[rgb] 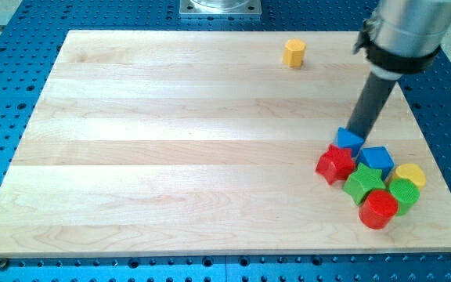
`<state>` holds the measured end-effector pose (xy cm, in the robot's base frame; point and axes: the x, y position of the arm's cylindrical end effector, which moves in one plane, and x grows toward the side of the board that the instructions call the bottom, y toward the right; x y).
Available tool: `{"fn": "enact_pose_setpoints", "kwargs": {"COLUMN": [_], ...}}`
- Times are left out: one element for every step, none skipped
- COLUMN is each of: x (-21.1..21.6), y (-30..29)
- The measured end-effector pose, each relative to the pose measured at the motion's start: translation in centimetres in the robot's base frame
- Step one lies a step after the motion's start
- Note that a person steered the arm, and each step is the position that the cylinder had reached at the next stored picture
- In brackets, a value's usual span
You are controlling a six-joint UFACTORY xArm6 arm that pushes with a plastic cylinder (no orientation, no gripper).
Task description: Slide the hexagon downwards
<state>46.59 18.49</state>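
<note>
A yellow hexagon block (294, 52) sits near the view's top, right of centre, on the wooden board (171, 149). My tip (353, 131) is far below and right of it, at the top edge of a small blue block (349, 139). The rod slants up to the view's top right. The tip is about a hundred pixels below the hexagon and apart from it.
A cluster of blocks lies at the view's lower right: a red star (335, 164), a blue cube (376, 159), a green star (365, 184), a yellow block (409, 174), a green cylinder (403, 191), a red cylinder (378, 209). The board's right edge is close by.
</note>
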Motion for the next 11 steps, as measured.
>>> {"fn": "enact_pose_setpoints", "kwargs": {"x": [-0.4,-5.6,-13.6,-20.3,-25.6,-26.0,-21.7,-13.0,-8.5,-9.8,-13.9], "y": [-0.7,1.5,6.3,9.0,7.8,-0.2,-7.5,-6.7,-3.3,-2.9,-5.6]}}
